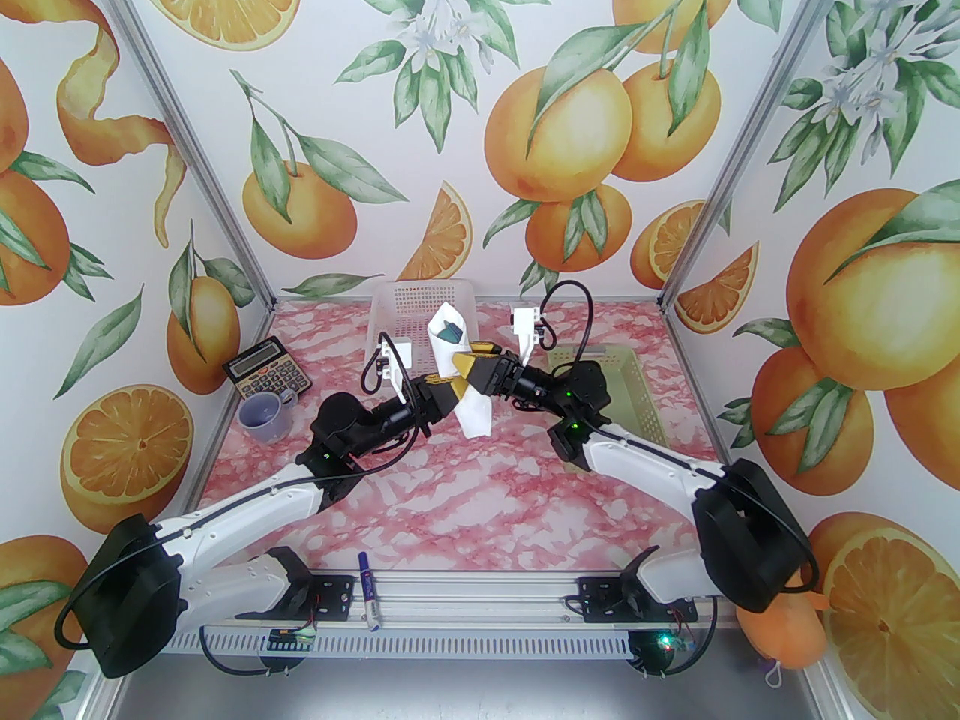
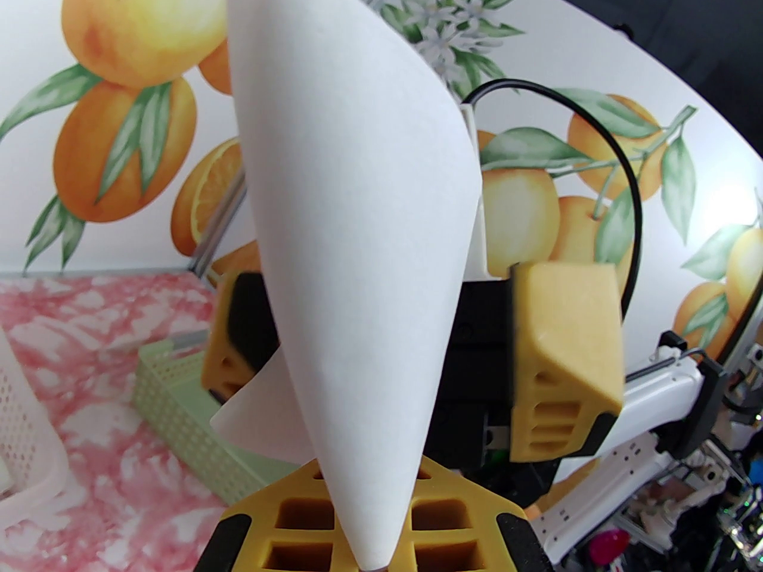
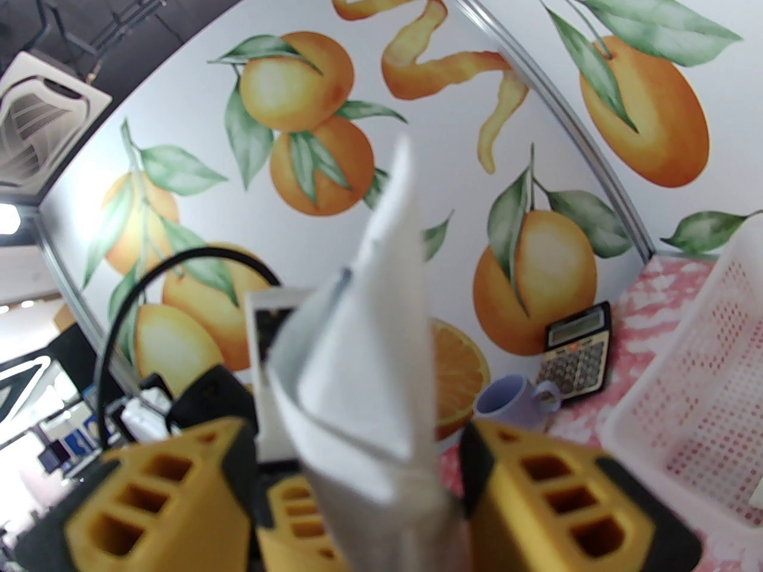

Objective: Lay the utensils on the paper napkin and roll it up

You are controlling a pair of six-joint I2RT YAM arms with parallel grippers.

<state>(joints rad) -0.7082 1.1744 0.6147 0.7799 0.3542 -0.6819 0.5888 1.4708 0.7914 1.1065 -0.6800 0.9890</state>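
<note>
Rolling looks nearly done: the napkin (image 1: pixel 474 413), wrapped around the utensils (image 1: pixel 451 332) (dark tips peek out on top), is held up before the basket (image 1: pixel 424 301), the left gripper (image 1: pixel 454 396) clamped on it, the right gripper (image 3: pixel 363 498) open around it, so only setting it down seems left.

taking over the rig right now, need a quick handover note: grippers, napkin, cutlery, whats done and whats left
Left gripper: shut on the lower part of the white paper napkin, holding the roll upright over the middle of the pink marbled table.
Right gripper: open, fingers either side of the roll, not clamping.
Dark teal-green plastic utensils: inside the roll, tips showing at its top opening; count unclear.
Done: utensils wrapped, napkin rolled into a cone.
Left: probably just setting the roll down without it unrolling.
</note>
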